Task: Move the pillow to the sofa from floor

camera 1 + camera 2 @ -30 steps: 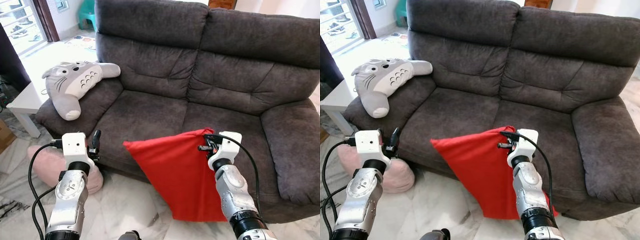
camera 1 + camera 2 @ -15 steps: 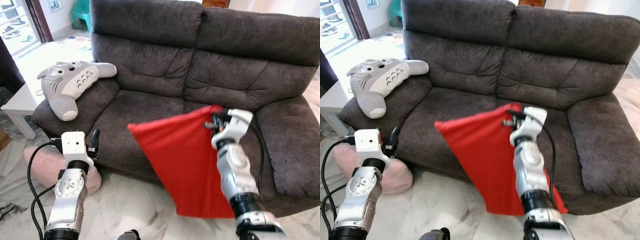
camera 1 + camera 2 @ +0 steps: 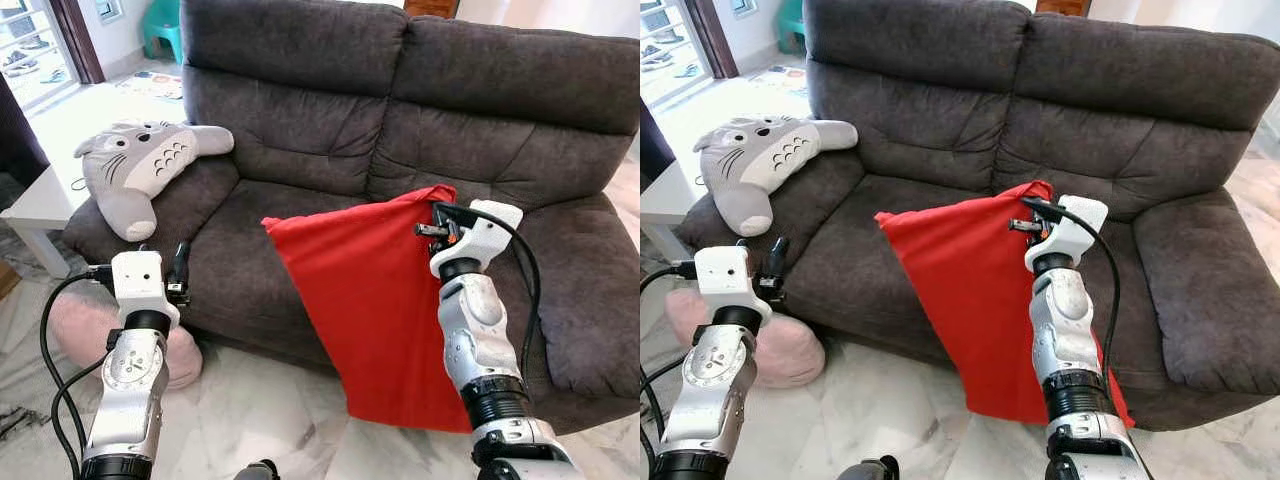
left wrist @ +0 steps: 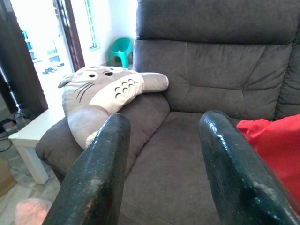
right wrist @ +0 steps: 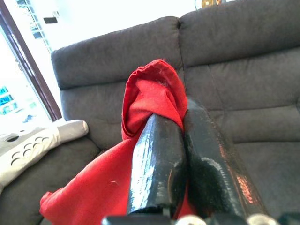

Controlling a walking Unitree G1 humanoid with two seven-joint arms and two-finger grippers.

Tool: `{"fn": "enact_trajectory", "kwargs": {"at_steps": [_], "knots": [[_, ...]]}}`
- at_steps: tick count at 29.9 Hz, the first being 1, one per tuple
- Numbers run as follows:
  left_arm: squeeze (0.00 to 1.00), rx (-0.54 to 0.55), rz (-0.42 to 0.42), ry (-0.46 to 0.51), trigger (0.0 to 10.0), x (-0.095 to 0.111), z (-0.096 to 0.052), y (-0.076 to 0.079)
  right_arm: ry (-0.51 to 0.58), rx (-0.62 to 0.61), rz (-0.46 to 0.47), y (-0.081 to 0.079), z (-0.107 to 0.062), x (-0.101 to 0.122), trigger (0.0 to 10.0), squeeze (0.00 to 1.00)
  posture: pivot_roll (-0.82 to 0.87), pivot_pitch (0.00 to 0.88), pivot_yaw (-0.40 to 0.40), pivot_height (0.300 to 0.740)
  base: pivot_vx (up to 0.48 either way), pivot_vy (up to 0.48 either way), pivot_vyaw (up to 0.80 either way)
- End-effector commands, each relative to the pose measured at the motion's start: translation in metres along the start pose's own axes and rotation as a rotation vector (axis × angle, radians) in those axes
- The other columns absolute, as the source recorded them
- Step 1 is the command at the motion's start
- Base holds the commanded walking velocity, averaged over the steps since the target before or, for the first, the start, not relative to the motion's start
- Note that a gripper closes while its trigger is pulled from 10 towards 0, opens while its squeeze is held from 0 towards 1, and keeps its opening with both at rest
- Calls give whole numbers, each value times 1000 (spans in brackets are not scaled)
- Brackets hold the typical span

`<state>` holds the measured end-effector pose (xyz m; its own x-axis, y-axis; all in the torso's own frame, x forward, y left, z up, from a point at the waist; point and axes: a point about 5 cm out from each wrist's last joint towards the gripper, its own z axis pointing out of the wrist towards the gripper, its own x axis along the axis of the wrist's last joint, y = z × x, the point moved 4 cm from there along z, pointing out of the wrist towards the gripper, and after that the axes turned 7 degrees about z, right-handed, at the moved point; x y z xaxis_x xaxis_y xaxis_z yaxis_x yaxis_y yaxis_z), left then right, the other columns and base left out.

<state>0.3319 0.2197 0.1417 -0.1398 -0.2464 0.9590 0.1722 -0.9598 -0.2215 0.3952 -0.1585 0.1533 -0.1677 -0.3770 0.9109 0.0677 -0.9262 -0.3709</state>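
Now your right gripper [image 3: 432,226] pinches the red pillow's [image 3: 370,300] corner, lifted before the sofa [image 3: 300,225]. Next, carry it forward and release. Left gripper [image 4: 161,173] idles, fingers apart.

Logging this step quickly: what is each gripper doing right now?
Left gripper: open, holding nothing, in front of the dark grey fabric sofa.
Right gripper: shut on a corner of the red fabric pillow.

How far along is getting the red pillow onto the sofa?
Done: the flat red fabric pillow is off the floor, pinched by one corner in the right gripper. In hand: it hangs in front of the dark grey sofa seat. Left: lay it on the seat and let go. The left gripper is open, idle.
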Motion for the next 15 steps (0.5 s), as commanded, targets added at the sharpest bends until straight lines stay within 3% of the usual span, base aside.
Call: {"fn": "enact_trajectory", "kwargs": {"at_steps": [1, 15], "knots": [[0, 11, 5, 27, 10000, 8, 2, -2, 162, 55, -10, -15, 9, 43, 10000, 0, 225, 0, -72, 740, 277, 0, 0], [0, 22, 11, 59, 10000, 19, 6, -4, 232, 78, -6, -23, 15, 66, 10000, 0, 230, 0, -73, 740, 310, 0, 0]]}}
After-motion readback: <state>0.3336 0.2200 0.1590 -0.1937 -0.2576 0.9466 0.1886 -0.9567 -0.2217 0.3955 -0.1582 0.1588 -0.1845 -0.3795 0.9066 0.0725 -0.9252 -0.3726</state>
